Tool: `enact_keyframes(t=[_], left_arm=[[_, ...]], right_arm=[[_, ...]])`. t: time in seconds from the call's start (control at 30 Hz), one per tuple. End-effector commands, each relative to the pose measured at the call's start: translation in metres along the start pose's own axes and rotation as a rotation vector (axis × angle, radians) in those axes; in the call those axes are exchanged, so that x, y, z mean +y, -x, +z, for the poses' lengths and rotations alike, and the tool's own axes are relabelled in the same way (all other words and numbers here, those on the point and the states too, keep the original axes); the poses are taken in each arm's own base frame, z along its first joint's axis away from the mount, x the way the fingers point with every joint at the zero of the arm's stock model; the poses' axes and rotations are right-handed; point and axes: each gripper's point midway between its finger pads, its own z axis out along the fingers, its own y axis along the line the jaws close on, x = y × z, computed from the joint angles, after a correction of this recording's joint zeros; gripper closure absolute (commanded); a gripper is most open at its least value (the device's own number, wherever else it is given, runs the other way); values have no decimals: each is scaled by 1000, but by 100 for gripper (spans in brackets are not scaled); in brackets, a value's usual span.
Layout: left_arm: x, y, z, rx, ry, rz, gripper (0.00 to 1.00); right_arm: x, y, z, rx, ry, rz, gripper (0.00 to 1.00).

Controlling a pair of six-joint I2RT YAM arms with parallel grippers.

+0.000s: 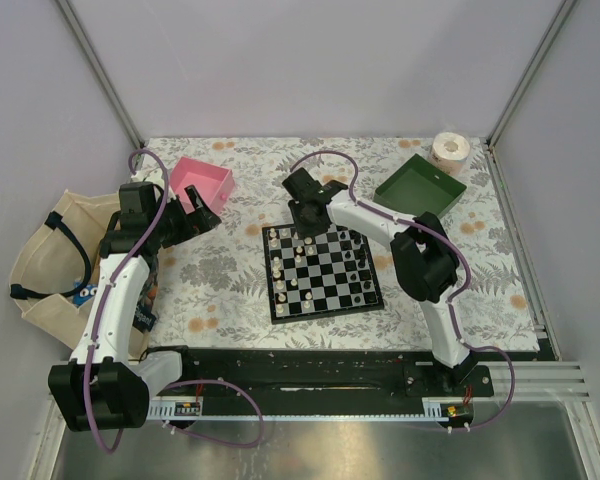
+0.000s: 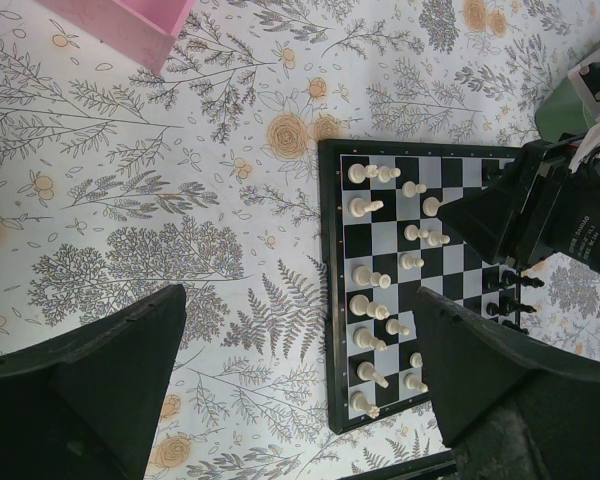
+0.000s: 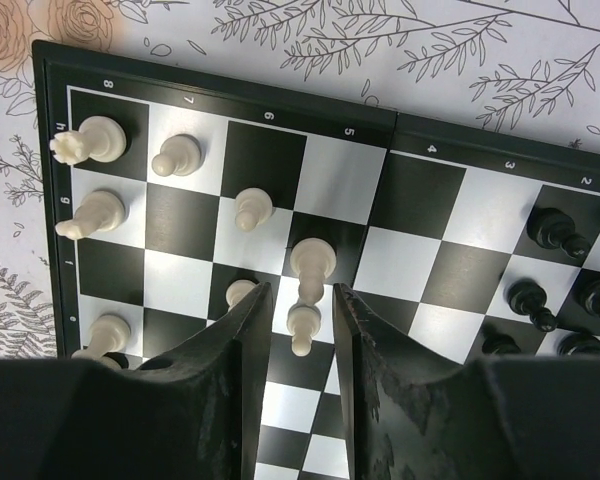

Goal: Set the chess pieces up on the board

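Note:
The board lies mid-table, with cream-white pieces along its left side and black pieces on its right. My right gripper hangs over the far left corner. In the right wrist view it is narrowly open, its fingers straddling a white pawn without touching it, with a taller white piece just ahead. My left gripper is wide open and empty above the cloth left of the board.
A pink tray stands far left and a green tray far right, with a tape roll behind it. A cloth bag lies off the table's left edge. The right arm covers part of the board.

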Motion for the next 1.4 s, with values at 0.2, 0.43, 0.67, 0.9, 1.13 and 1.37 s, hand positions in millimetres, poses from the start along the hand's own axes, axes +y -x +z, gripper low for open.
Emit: enact_keyframes(t=[0.2,0.43,0.67,0.9,1.13,1.37], left_arm=[[-7,11,-4,-39,-30,25,1],[-7,10,-3,-37,-30,25,1],[-7,11,-4,-39,-33,26,1],[-7,10,-4,-39,-33,27,1],[-7,10,-3,-39,-33,26,1],[-8,11,-4,-41,-35,27,1]], right_arm=[[1,11,1,-21,15,9,62],[0,9,4,-13,7,3,71],[1,14,-3,-27,15,0,97],[19,27,-40,-96,98,10,100],[51,24,-50,-96,152,-37,100],[84,16,-42,-69,192,-80,100]])
